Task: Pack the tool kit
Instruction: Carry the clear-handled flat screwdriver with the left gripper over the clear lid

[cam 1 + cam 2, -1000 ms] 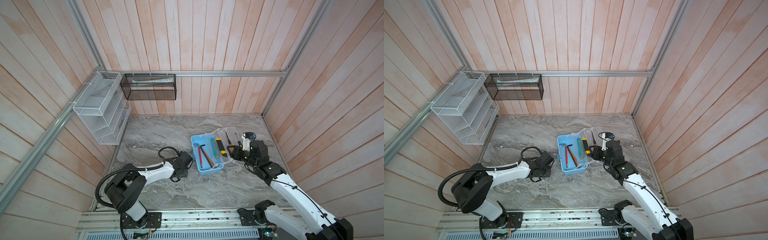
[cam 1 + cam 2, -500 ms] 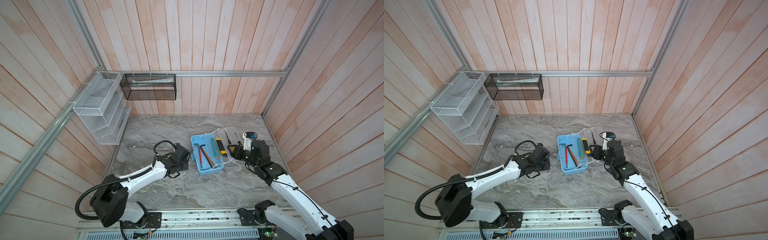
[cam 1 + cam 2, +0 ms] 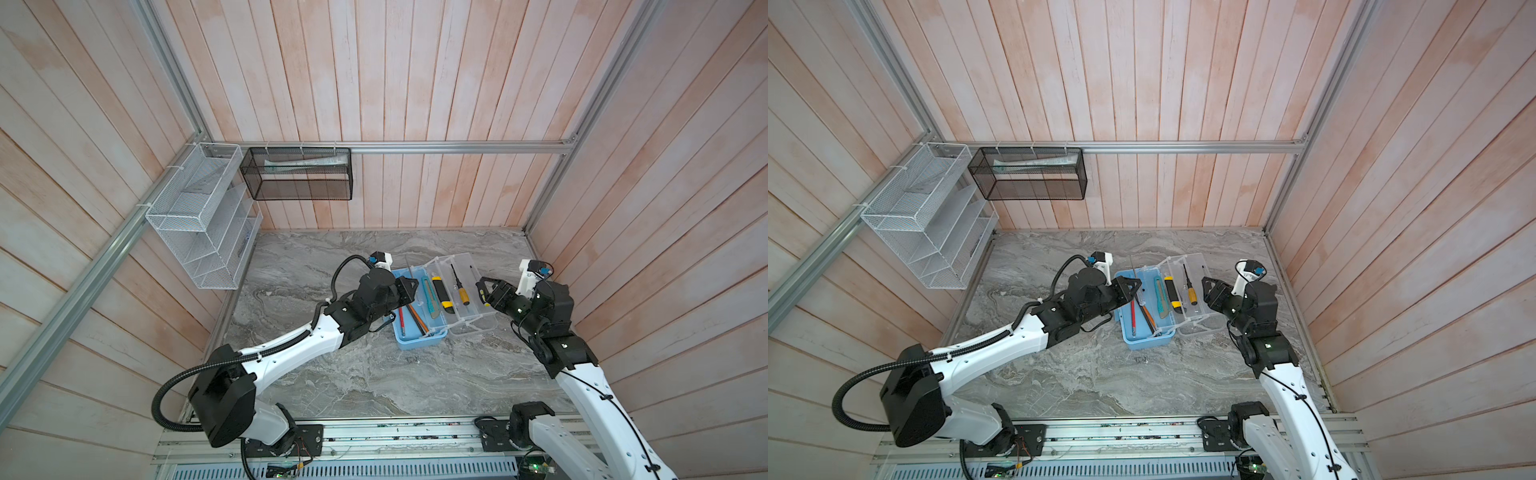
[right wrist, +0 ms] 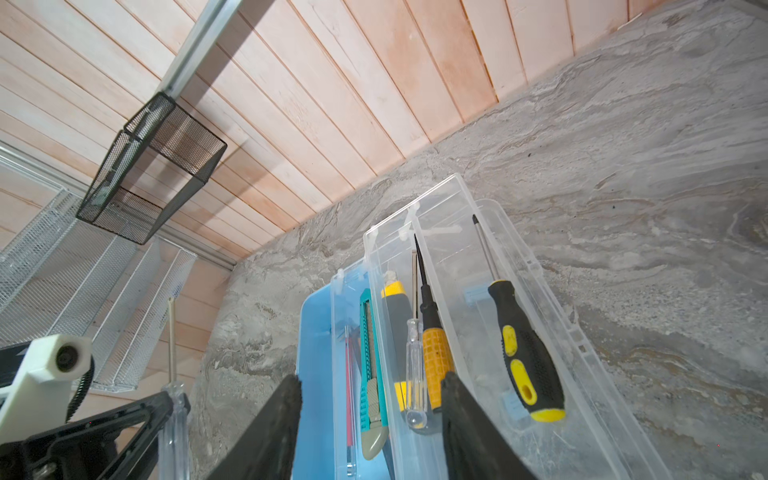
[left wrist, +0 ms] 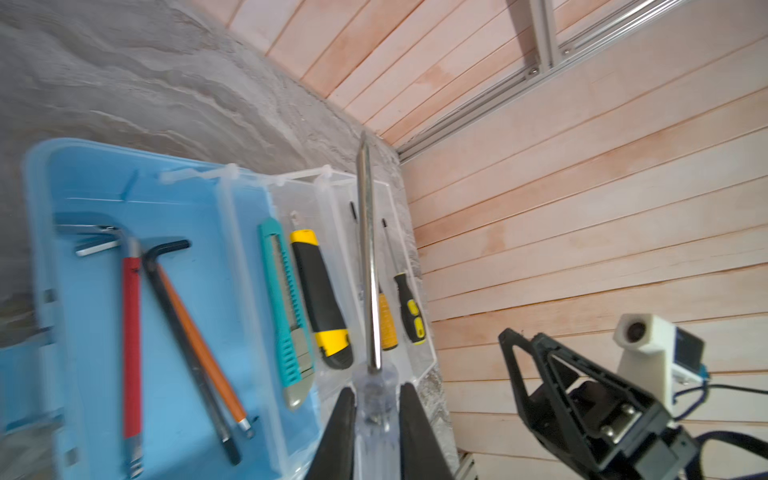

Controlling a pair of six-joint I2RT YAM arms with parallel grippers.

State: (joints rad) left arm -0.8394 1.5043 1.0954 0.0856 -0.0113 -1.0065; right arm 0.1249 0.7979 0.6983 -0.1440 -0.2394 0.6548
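Left gripper (image 5: 376, 399) is clamped narrow on the clear handle of a long screwdriver (image 5: 368, 257). It's held in the air over the blue toolbox (image 3: 419, 343), shaft pointing toward the back wall. Right gripper (image 3: 484, 293) has its jaws partly apart with nothing between them, and sits just beside the clear trays (image 3: 473, 328) on their right side. The trays hold a teal cutter (image 3: 429, 297), a yellow-black cutter (image 3: 440, 293), a yellow-handled screwdriver (image 3: 461, 293) and a black-yellow screwdriver (image 4: 523, 349). The box bottom has a red-handled hex key (image 5: 132, 332) and an orange one (image 5: 199, 336). The box sits on the marble table (image 3: 353, 374), right of centre.
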